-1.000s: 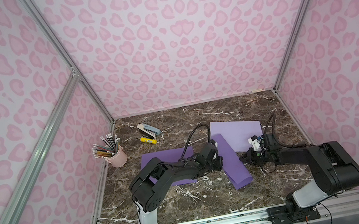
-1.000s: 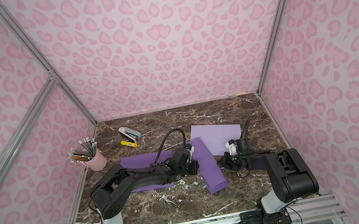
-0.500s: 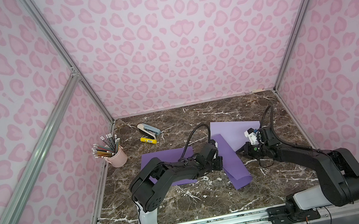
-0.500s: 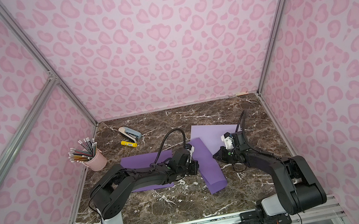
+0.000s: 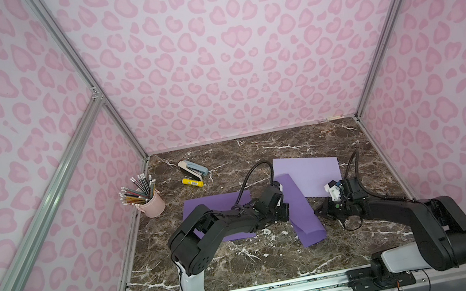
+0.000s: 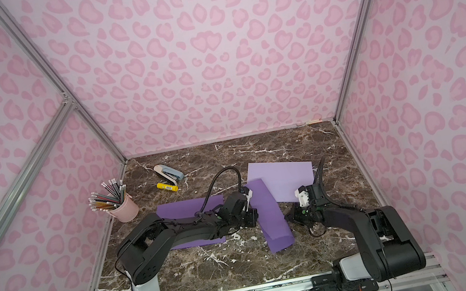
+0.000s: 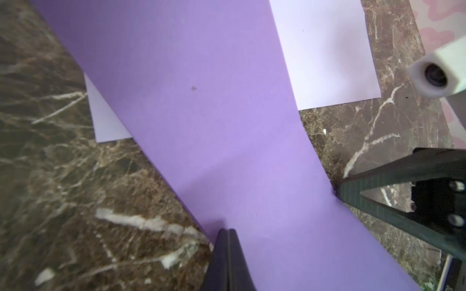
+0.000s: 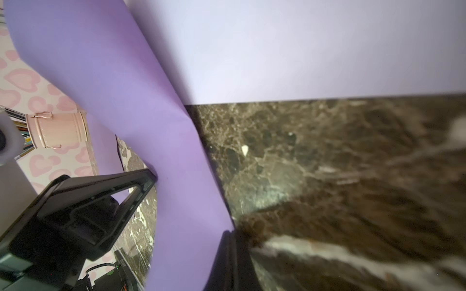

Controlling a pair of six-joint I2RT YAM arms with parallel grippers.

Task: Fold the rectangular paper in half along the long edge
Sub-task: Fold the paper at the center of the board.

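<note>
The rectangular paper (image 5: 299, 206) (image 6: 269, 211) is a purple sheet doubled over into a long strip, running front to back mid-table, its top layer bulging loosely. My left gripper (image 5: 285, 212) (image 7: 228, 230) is shut, its tip resting on the strip's left edge. From the opposite side my right gripper (image 5: 318, 212) (image 8: 230, 233) is shut, its tip against the strip's right edge where the paper (image 8: 151, 126) meets the table. Neither view shows paper between the jaws. The far end of the strip lies over a pale lilac sheet (image 5: 312, 177).
A darker purple sheet (image 5: 216, 204) lies flat under my left arm. A pink pencil cup (image 5: 153, 204) stands at the left wall. A stapler (image 5: 193, 167) and a yellow glue stick (image 5: 193, 183) lie at the back left. Pink walls close in three sides.
My right gripper slid toward the back along the strip's right edge, then came back toward the front, staying shut. The left gripper has not moved.
</note>
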